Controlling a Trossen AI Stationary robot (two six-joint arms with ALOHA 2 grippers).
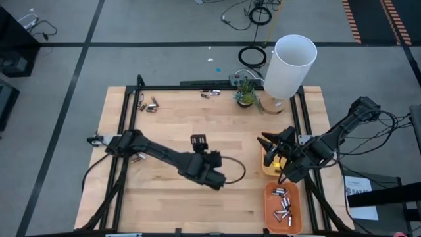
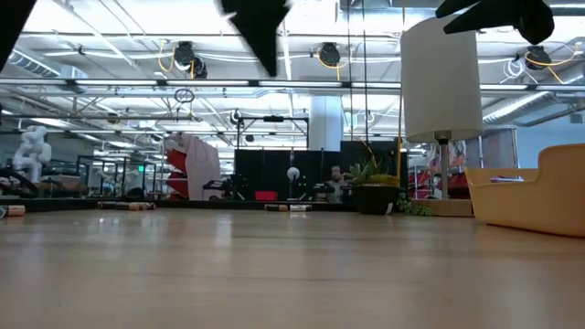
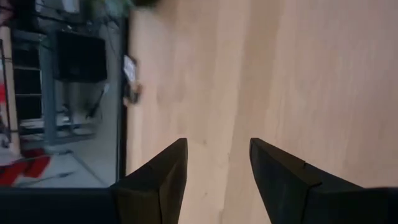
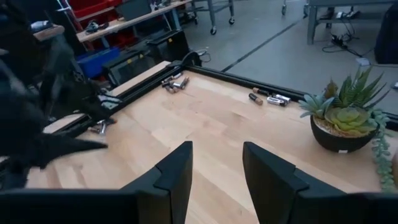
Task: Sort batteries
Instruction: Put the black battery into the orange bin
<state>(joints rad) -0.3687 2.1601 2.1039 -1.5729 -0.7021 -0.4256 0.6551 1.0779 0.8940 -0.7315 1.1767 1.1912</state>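
Batteries lie in loose groups on the wooden table: at the far left corner [image 1: 148, 104] [image 4: 174, 82], at the far edge's middle [image 1: 209, 94] [image 4: 268, 98], and by the left rail [image 1: 137, 157]. Several more lie in the orange tray [image 1: 284, 207] at the near right. My left gripper [image 1: 198, 140] [image 3: 217, 146] hangs open over bare wood mid-table, nothing between its fingers. My right gripper [image 1: 266, 140] [image 4: 216, 149] is open too, raised above the yellow tray [image 1: 273, 166] and pointing toward the far left corner.
A white lamp [image 1: 289, 66] and a small potted succulent [image 1: 245, 92] [image 4: 345, 121] stand at the far right of the table. Black rails [image 1: 125, 125] frame the table's left, far and right sides. Bare wood stretches between the two arms.
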